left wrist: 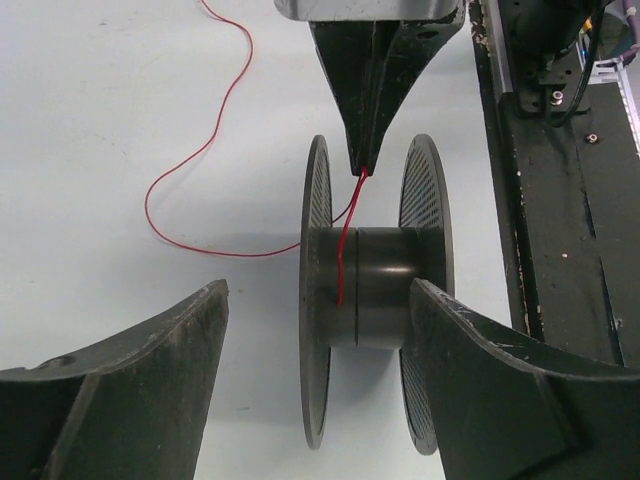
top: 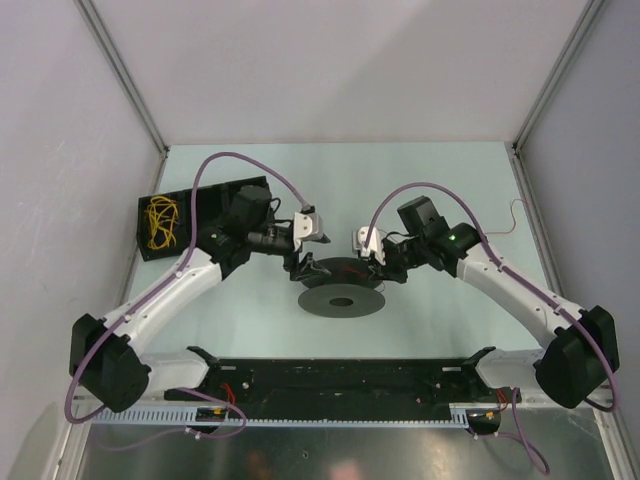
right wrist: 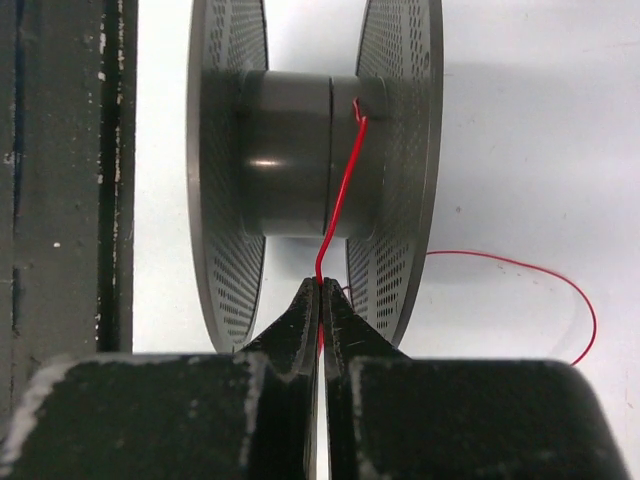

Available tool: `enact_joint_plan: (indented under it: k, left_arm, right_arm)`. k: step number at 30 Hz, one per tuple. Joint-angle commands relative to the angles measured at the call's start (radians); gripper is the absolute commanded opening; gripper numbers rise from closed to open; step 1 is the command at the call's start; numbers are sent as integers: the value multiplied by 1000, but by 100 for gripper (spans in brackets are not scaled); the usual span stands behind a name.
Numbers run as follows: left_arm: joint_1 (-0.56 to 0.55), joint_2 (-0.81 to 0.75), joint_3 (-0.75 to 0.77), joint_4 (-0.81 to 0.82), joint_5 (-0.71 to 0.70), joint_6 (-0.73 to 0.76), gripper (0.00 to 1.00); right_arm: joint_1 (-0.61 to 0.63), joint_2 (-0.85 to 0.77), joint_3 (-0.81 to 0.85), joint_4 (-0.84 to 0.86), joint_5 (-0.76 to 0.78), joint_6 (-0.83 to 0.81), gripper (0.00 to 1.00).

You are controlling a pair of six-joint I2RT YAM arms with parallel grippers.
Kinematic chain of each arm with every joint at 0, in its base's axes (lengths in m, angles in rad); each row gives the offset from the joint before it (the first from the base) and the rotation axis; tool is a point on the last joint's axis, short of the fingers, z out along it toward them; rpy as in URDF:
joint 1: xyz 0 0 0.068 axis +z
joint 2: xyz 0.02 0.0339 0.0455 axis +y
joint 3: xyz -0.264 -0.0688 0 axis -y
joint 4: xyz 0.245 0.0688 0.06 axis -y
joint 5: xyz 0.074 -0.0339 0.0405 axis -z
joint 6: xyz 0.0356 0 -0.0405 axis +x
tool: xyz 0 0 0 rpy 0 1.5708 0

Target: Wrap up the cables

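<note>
- Our right gripper (right wrist: 320, 290) is clamped shut on the thin, curly red wire (right wrist: 340, 190). It pinches just beside the hub of the dark grey round spool with perforated flanges (right wrist: 285, 150), which sits between the arms.
- The left gripper (left wrist: 318, 292) is spread wide either side of the spool, gripping nothing.
- We judge the wire light, springy and kink-prone, so pinch it close to the hub.
- The left wrist view shows slack looping across the pale table (left wrist: 90, 150). The right wrist view shows the wire's end hooked at the hub.

Smooth red cable (right wrist: 340, 195), satin dark spool (right wrist: 290, 150)

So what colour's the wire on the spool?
The wire is red, clearest from the right wrist.
</note>
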Motion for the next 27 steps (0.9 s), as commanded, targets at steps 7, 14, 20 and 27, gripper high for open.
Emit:
enact_joint_plan:
  k: [7, 14, 20, 27]
  left_arm:
    - [0, 43, -126, 254, 113, -41, 74]
    - [-6, 87, -152, 384, 120, -158, 68]
    - [-12, 116, -183, 513, 100, -269, 63]
    - [-31, 135, -207, 554, 67, -273, 60]
  right_arm:
    - [6, -75, -114, 279, 25, 106, 0]
    - [8, -103, -190, 354, 38, 146, 0]
    - [9, -111, -216, 384, 48, 164, 0]
    - [8, -115, -233, 403, 54, 173, 0]
